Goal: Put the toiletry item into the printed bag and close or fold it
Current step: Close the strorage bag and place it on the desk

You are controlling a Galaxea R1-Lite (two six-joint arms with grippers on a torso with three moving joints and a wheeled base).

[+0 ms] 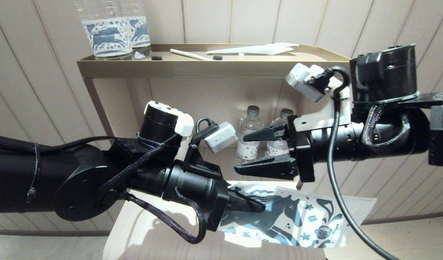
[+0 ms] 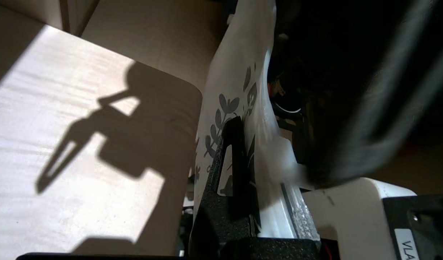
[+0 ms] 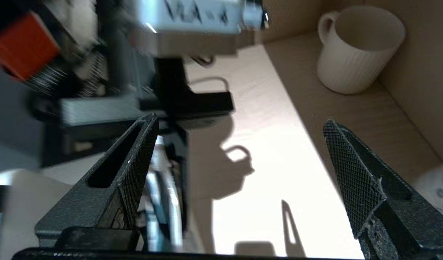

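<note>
Left gripper (image 1: pixel 252 206) clamps the printed bag (image 1: pixel 300 218) by one end; the bag's long axis extends toward the robot's right, directly beneath the right gripper (image 1: pixel 255 153), whose jaws stand apart, empty.

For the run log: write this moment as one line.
left gripper: shut on printed bag, held above table | right gripper: open, empty, above bag | toiletry item: not seen

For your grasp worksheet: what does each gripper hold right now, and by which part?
The left gripper is shut on the printed bag, pinching it at one end. The right gripper is open above the bag and holds nothing.
</note>
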